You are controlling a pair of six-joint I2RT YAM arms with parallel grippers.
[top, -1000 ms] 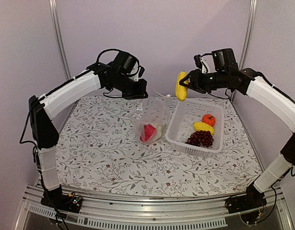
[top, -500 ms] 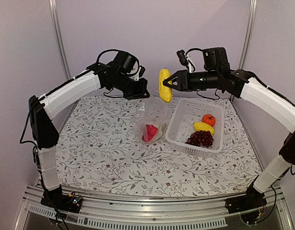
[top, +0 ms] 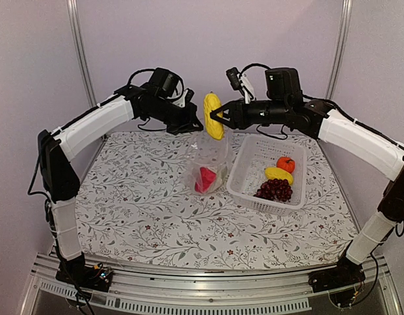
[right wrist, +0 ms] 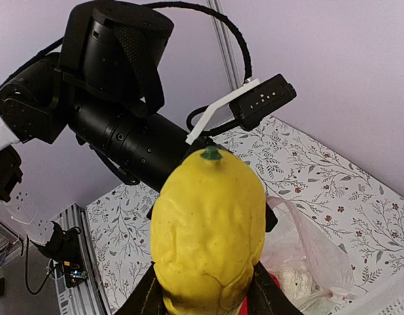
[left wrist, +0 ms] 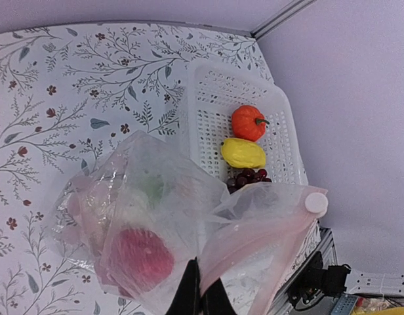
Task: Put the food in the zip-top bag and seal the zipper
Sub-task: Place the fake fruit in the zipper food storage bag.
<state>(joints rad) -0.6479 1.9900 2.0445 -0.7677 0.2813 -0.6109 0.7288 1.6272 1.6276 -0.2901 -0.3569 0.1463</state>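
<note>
My left gripper [top: 195, 125] is shut on the mouth edge of the clear zip-top bag [top: 212, 157] and holds it up off the table. Seen from the left wrist, the fingertips [left wrist: 201, 296] pinch the bag [left wrist: 156, 210] beside the pinkish zipper strip [left wrist: 267, 230]. A red pepper [top: 203, 178] and a white lumpy piece [right wrist: 295, 282] lie inside. My right gripper [top: 219, 118] is shut on a long yellow toy food [top: 213, 115], upright just above the bag's mouth; it fills the right wrist view [right wrist: 208, 230].
A white perforated basket [top: 244, 157] stands right of the bag, holding an orange round fruit [top: 285, 164], a yellow piece [top: 278, 174] and a dark grape bunch [top: 274, 189]. The left arm's wrist [right wrist: 123, 131] is close behind the yellow food. The floral tablecloth [top: 136, 210] covers the table.
My right gripper has carried the yellow food leftward, from above the basket's far corner to over the bag's mouth. The left gripper keeps holding the bag, barely shifted.
</note>
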